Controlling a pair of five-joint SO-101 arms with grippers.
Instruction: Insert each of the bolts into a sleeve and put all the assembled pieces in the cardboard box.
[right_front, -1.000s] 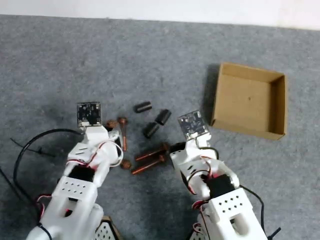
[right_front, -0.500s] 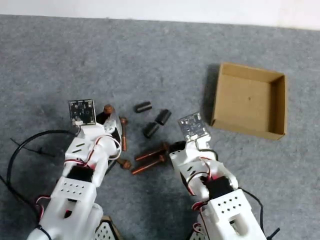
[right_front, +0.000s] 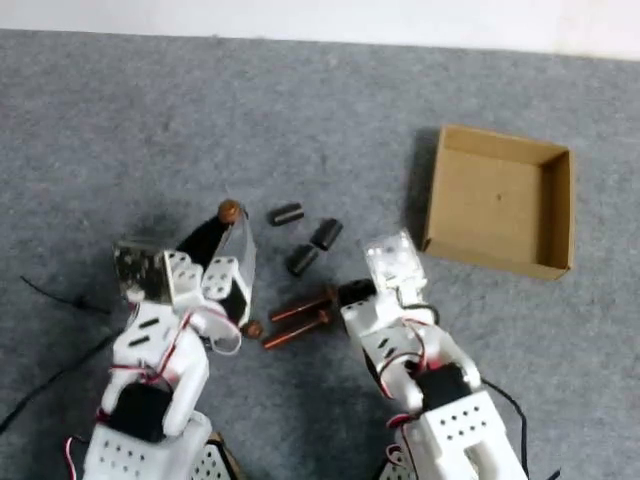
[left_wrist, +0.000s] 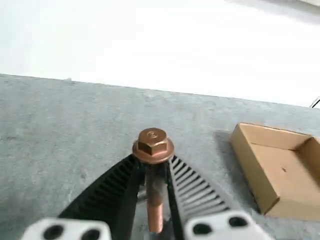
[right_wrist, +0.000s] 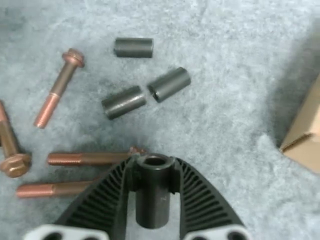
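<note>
left gripper (left_wrist: 152, 167) pinches a bolt (left_wrist: 153, 145) below its head, right gripper (right_wrist: 153, 166) clasps a sleeve (right_wrist: 151, 200) (both likely stiff, slick).

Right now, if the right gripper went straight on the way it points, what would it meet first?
Probably the nearer loose sleeve or its neighbour; the right gripper and its held sleeve may pass above, height unclear.

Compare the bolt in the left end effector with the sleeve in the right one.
The bolt is copper-coloured; the sleeve is dark grey. The bolt has a hex head on a shank; the sleeve is a hollow tube. Shared: each is gripped crosswise, the bolt by the left end effector, the sleeve by the right end effector.
</note>
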